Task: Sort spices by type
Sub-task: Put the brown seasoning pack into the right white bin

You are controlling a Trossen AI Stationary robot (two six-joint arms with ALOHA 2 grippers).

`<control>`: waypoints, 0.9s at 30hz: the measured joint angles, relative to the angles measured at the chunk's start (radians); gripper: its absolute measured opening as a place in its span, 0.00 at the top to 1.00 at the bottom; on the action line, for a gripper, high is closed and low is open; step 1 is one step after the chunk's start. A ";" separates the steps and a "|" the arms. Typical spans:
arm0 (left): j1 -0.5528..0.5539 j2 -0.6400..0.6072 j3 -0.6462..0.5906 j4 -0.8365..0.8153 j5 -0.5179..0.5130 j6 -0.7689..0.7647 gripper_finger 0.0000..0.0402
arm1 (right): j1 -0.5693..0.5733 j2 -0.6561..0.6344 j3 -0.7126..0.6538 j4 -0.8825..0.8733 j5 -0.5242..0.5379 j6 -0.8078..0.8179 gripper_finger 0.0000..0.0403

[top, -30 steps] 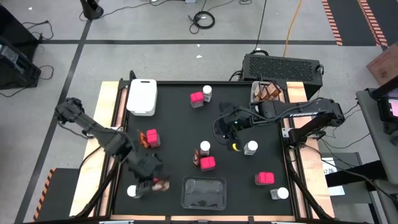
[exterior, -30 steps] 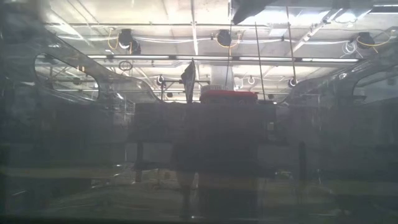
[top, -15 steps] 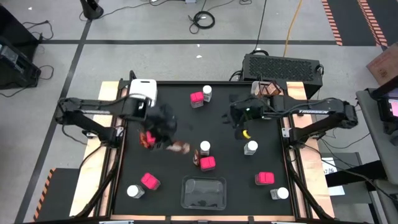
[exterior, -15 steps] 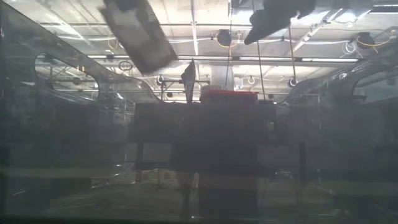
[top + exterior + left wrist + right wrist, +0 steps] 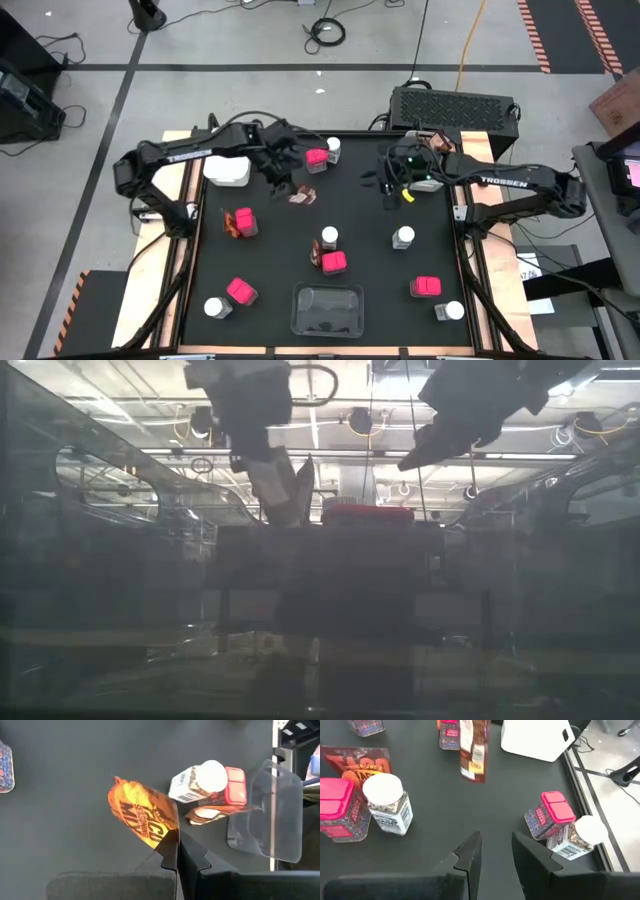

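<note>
Reaching across the far half of the black tabletop [image 5: 370, 270], the left arm stretches from its base at the left edge toward the middle, and its left gripper [image 5: 291, 186] hangs above the surface with its jaws pressed together on the top edge of an orange seasoning packet [image 5: 144, 816]. In the high view that packet [image 5: 301, 196] dangles below the jaws, near a pink box [image 5: 317, 160] and a white-lidded clear jar [image 5: 333, 149] standing side by side at the far edge. A white rectangular tray [image 5: 228, 170] lies just beside the left arm's forearm.

The right arm extends from the right edge, elbow out, with the right gripper [image 5: 392, 190] poised over the far right part of the tabletop. Its wrist view shows the jaws [image 5: 492, 851] spread a little, with nothing between them.

Other spices are scattered: a pink box [image 5: 243, 221] with a packet at the left, a jar and pink box pair [image 5: 331, 250] in the middle, a lone jar [image 5: 403, 237] to the right, pink boxes [image 5: 240, 291] and [image 5: 425, 287] nearer the front, jars [image 5: 214, 307] and [image 5: 451, 311] at the front corners. A clear tray [image 5: 326, 307] sits at the front centre.
</note>
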 joint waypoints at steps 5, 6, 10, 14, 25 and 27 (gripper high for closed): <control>0.006 0.121 0.123 -0.058 -0.018 0.022 1.00 | -0.014 0.024 0.000 0.054 -0.017 0.050 0.74; 0.005 0.150 0.148 -0.081 -0.021 0.039 1.00 | -0.014 0.026 0.000 0.054 -0.018 0.057 0.74; -0.002 0.240 0.242 -0.159 -0.044 0.098 1.00 | -0.012 0.033 0.000 0.052 -0.019 0.093 0.74; -0.002 0.309 0.295 -0.210 -0.081 0.101 1.00 | -0.011 0.032 0.001 0.053 -0.031 0.136 0.74; -0.002 0.384 0.314 -0.288 -0.085 0.106 1.00 | -0.011 0.032 0.001 0.050 -0.044 0.157 0.74; -0.002 0.386 0.314 -0.290 -0.085 0.104 1.00 | -0.011 0.032 0.001 0.049 -0.044 0.158 0.74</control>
